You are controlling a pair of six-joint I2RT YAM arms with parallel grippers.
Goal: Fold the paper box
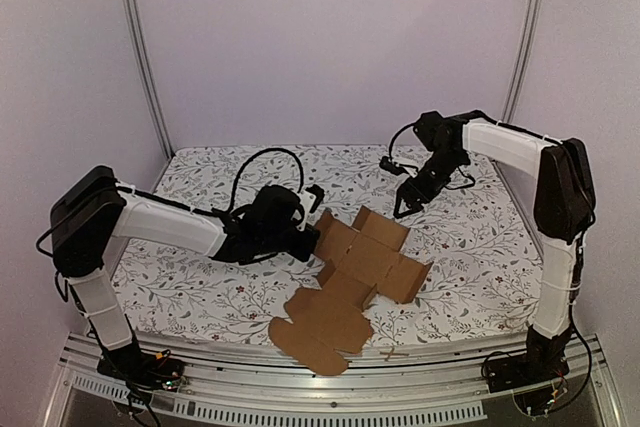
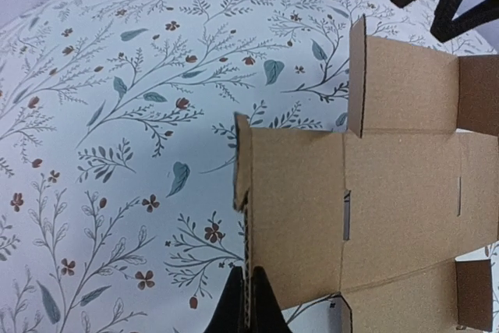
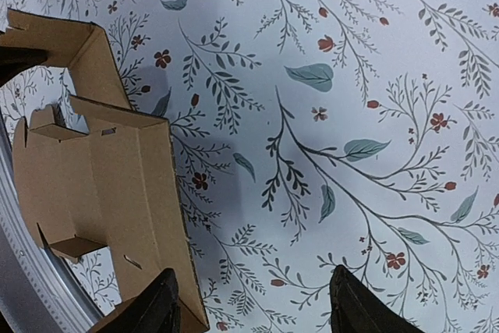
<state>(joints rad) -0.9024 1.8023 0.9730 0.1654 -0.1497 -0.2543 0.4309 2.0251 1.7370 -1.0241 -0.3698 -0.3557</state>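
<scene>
The left gripper (image 1: 312, 231) is pinched tight on the paper box (image 1: 352, 285); from its wrist camera the two dark fingertips (image 2: 248, 308) meet on the thin upturned edge of one cardboard panel (image 2: 374, 193), with no gap showing between them. The right gripper (image 1: 407, 203) hangs over the floral cloth (image 1: 200, 277) near the box's far corner; its jaws stand wide apart and have hold of nothing, only patterned cloth showing between the fingers (image 3: 156, 309).

The box is plain brown corrugated cardboard, not yet a carton; it sprawls as a die-cut sheet across the middle-near part of the table, between the two arms. Its nearest part lies flat and reaches over the cloth's edge onto the metal rail (image 1: 420, 377) at the front; the farther panels are lifted along their creases, so several flaps stand partly upright. Short slots are cut into the middle panel, and small notched tabs stick out at the corners; the right wrist camera shows one side wall (image 3: 101, 185) raised and leaning.
</scene>
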